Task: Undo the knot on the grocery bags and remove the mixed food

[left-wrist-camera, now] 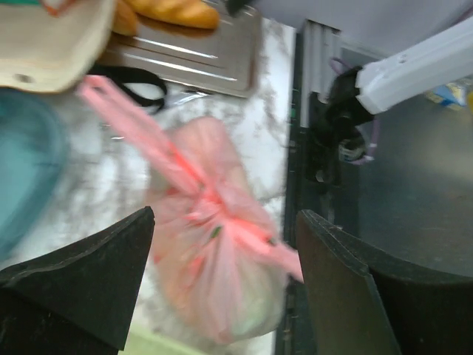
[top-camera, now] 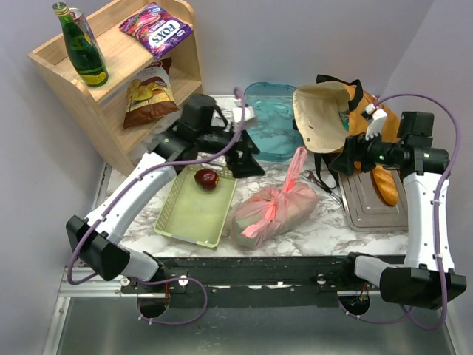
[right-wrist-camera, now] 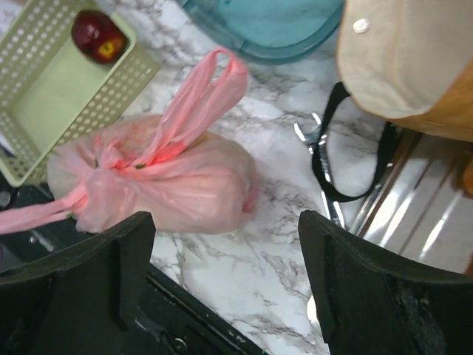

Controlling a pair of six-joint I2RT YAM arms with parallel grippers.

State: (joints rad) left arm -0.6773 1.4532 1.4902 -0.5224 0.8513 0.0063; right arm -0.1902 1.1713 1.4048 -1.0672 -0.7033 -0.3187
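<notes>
The thin pink plastic bag (top-camera: 277,211) lies full on the marble table near the front edge. Its knot (top-camera: 275,198) is tied, with one loop handle sticking up toward the back. The bag also shows in the left wrist view (left-wrist-camera: 214,274) and the right wrist view (right-wrist-camera: 177,188), knot (right-wrist-camera: 111,159) on top. The food inside is blurred behind the plastic. The mustard-orange tote (top-camera: 367,118) lies at the back right, its pale lining open. My left gripper (top-camera: 244,159) is open above and behind the pink bag (left-wrist-camera: 225,214). My right gripper (top-camera: 344,161) is open and empty to the bag's right (right-wrist-camera: 225,216).
A pale-green basket (top-camera: 185,214) left of the bag holds a dark red apple (top-camera: 206,178). A teal tray (top-camera: 272,122) sits at the back. A metal tray (top-camera: 369,203) at the right carries a bread loaf (top-camera: 384,185). A wooden shelf (top-camera: 111,111) with a bottle and packets stands back left.
</notes>
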